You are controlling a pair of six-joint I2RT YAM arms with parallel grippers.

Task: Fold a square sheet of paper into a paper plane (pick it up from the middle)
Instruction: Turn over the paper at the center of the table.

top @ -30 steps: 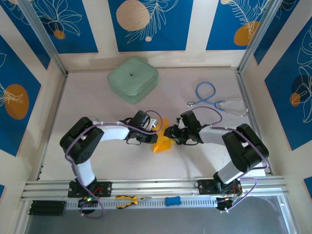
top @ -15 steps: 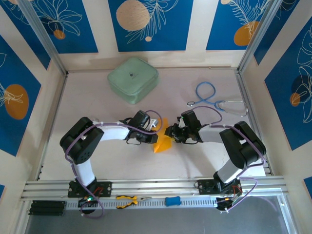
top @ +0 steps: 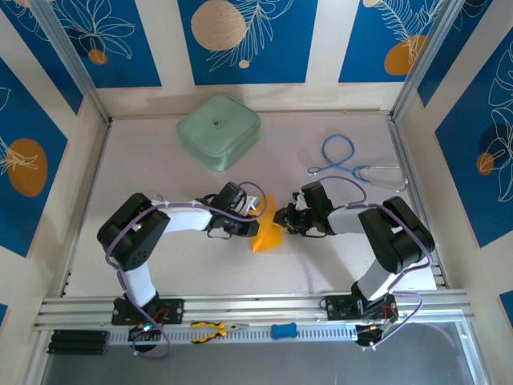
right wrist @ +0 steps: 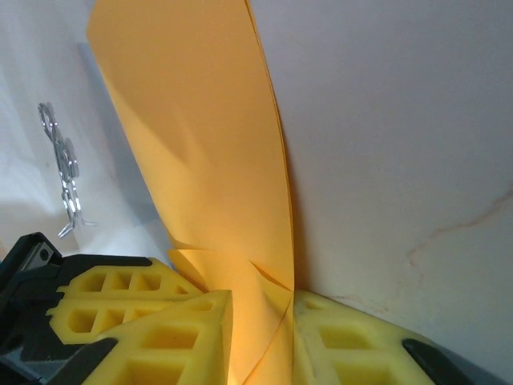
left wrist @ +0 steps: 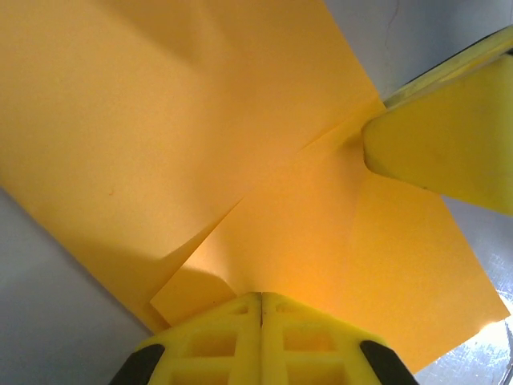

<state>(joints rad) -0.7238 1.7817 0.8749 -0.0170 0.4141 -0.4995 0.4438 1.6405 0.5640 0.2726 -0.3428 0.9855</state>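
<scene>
Pale tabletop [top: 160,172], hemmed by blue-patterned walls, leaves free ground on most sides of the work at its middle. At that middle the left gripper [top: 253,225] has its yellow fingers [left wrist: 216,337] pressed flush together, and the square sheet of paper [left wrist: 240,152] runs on beneath their tips, which press on it from above. The right gripper [top: 280,218] meets it from the opposite side. Its pads [right wrist: 144,313] stand close on either side of a raised fold of the sheet, but whether they pinch it I cannot tell. The orange-yellow sheet is partly folded, with one layer overlapping another along a slanted crease. Its free edges are straight and sharp, one rising off the surface and another running along it. Beyond the sheet, bare table lies open toward the near rail [top: 256,305] and off to the left. The mint-green case [top: 219,131] sits well apart by the far wall. The stethoscope [top: 353,164] lies far right, near the frame post, and yellow-handled pliers [top: 210,329] rest below the rail.
</scene>
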